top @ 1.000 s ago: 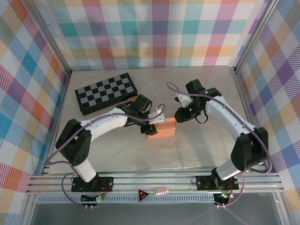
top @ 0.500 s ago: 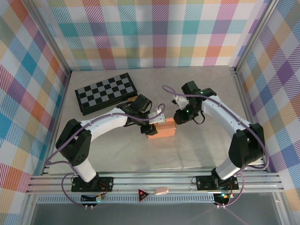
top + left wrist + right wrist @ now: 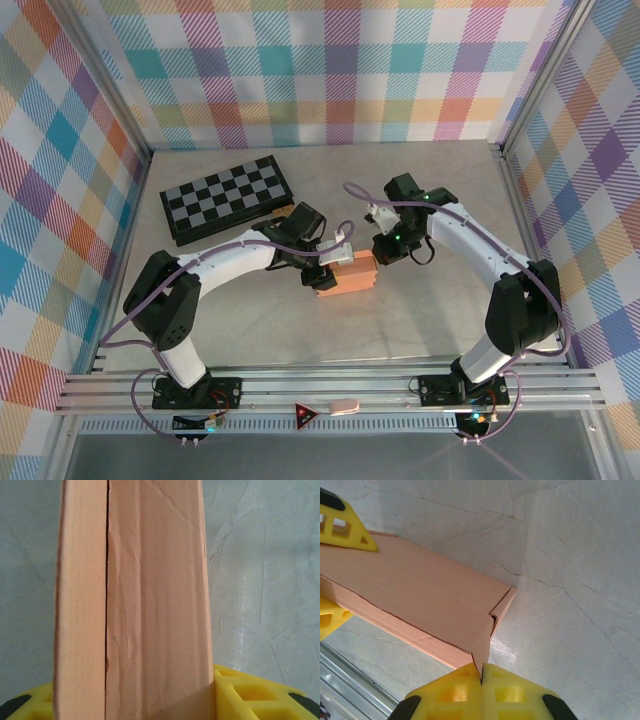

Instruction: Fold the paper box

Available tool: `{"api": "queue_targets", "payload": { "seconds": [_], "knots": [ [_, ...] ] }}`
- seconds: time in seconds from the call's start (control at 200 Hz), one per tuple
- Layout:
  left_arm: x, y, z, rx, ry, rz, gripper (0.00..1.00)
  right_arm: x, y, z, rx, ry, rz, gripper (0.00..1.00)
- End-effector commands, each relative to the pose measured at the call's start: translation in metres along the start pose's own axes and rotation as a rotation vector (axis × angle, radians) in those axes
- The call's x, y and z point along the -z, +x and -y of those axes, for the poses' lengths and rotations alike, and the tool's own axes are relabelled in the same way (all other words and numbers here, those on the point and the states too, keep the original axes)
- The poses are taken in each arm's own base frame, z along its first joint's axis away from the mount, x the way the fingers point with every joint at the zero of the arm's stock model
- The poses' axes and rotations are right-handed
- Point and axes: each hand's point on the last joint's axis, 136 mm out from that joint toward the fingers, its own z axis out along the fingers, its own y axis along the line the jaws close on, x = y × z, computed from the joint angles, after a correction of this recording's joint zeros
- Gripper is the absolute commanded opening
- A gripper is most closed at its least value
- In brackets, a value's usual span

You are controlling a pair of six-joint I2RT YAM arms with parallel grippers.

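Note:
The paper box (image 3: 352, 278) is a salmon-orange rectangular box held up above the table's middle. My left gripper (image 3: 327, 268) holds it across its width. In the left wrist view the box (image 3: 150, 600) runs straight away from the gripper (image 3: 134, 706), with a yellow finger (image 3: 245, 692) pressed against its right side. My right gripper (image 3: 379, 256) is at the box's right end. In the right wrist view the gripper (image 3: 481, 676) is shut on a thin end flap (image 3: 484, 647) of the box (image 3: 420, 592), which sticks out at the corner. The left gripper's yellow fingers (image 3: 342, 522) show at the box's far end.
A black-and-grey checkerboard (image 3: 226, 197) lies at the back left, beyond the left arm. Checked fabric walls and metal frame posts (image 3: 520, 190) close in the table. An aluminium rail (image 3: 330, 385) runs along the near edge.
My right gripper has moved a little left to the box's end and closed its jaws on the end flap. The left gripper and the box have stayed put.

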Motion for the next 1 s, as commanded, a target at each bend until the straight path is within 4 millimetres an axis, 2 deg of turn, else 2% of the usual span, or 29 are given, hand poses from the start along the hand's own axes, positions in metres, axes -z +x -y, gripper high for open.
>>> {"api": "queue_targets", "payload": {
  "seconds": [0.0,0.535,0.995],
  "knots": [
    [0.003,-0.009,-0.01,0.019,-0.022,0.024,0.48,0.01,-0.008,-0.013,-0.01,-0.017,0.034,0.0],
    [0.002,-0.009,-0.015,0.053,-0.047,0.021,0.47,0.005,-0.014,-0.015,-0.229,0.003,0.08,0.0],
    [0.006,-0.013,-0.017,0.079,-0.063,0.037,0.47,-0.011,0.005,-0.011,-0.176,0.057,0.171,0.0]
  ]
}}
